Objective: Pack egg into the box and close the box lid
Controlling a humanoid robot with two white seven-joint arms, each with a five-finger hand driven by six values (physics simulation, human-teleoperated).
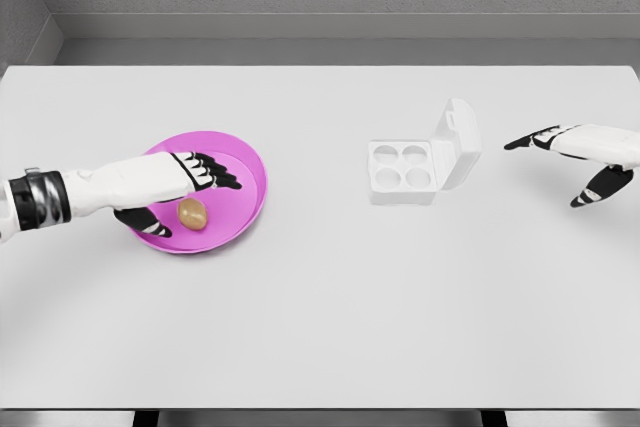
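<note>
Head view: tan egg (193,213) on pink plate (250,162) under spread fingers (222,173) of left hand (180,187).

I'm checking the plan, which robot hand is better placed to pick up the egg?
Left. The left robot hand hovers open over the pink plate, right by the egg. The right robot hand is open beyond the open box, far from the egg.
</note>
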